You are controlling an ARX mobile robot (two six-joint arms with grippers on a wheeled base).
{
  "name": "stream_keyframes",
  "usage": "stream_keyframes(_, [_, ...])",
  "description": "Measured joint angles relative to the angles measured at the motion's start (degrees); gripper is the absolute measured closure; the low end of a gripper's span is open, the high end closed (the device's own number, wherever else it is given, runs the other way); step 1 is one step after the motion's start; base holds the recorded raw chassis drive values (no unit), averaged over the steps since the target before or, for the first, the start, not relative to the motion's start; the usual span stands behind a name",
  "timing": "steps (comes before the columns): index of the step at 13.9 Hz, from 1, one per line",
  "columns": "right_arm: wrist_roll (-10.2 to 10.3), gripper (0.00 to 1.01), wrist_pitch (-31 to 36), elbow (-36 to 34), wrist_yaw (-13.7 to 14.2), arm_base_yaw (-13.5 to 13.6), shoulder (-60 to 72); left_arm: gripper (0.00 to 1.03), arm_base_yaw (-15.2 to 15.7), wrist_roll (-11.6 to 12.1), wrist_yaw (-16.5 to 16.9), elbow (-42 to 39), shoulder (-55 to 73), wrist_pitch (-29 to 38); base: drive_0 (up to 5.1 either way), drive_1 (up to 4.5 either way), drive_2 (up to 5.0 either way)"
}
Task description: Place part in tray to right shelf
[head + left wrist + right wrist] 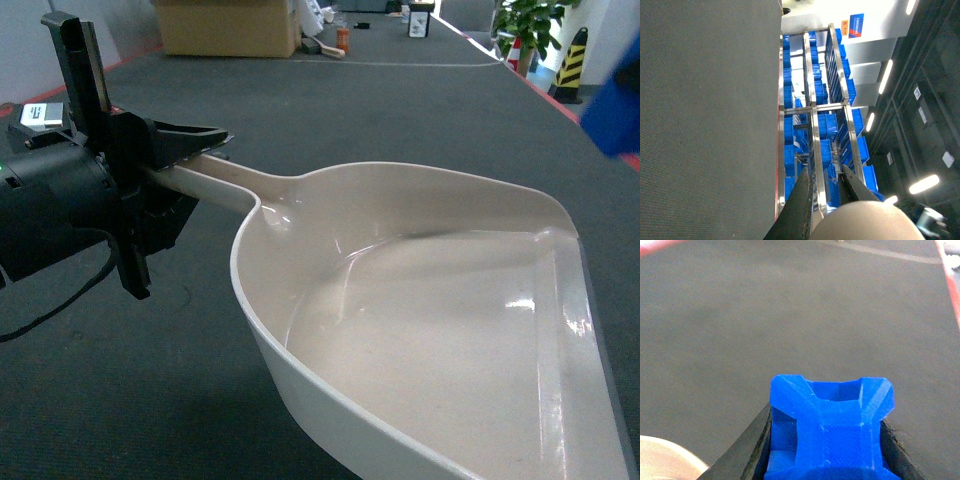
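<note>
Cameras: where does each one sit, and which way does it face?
Head: on the robot, slanting down at the empty tray; left pincer grips its handle.
Left wrist: looks past the handle at distant shelf racks with blue crates.
Right wrist: looks over the clamped blue part at grey floor.
Shared: tray, a corner in right wrist.

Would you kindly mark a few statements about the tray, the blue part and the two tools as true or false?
1. The left tool grips the tray by its handle. True.
2. The part already lies in the tray. False: the tray is empty; the right tool holds the part.
3. The tray rests on the floor. False: it is held above the carpet.
4. Blue crates fill a steel rack. True.
</note>
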Motion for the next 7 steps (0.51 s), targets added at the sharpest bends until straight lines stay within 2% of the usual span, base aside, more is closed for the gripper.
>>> stream_keyframes(2, [6.19, 0.55, 2.69, -2.73, -6.43, 9.2, -7.67, 0.9, 0.0, -0.02, 0.0, 0.0, 0.0, -0.02, 0.0, 0.0, 0.0])
stream_keyframes(3, [9.62, 0.55, 1.99, -4.04, -7.39, 13.92, -7.93, 0.9, 0.09, -0.02, -0.13, 0.0, 0.0, 0.0, 0.0, 0.0, 0.0])
stream_keyframes(5, [15.13, 0.55, -0.35, -6.47, -5.25, 20.09, -5.16, 0.9, 0.04, -0.09, -0.02, 0.0, 0.0, 0.0, 0.0, 0.0, 0.0])
stream_keyframes(6, [18.05, 0.55, -0.94, -7.91, -4.74, 22.16, -4.2, 0.9, 0.04, -0.13, 0.0, 0.0, 0.0, -0.02, 0.0, 0.0, 0.0])
stream_keyframes(7, [20.33, 0.44, 0.17, -9.18, -5.07, 22.75, -4.26, 0.9, 0.04, -0.2, -0.02, 0.0, 0.0, 0.02, 0.0, 0.0, 0.0])
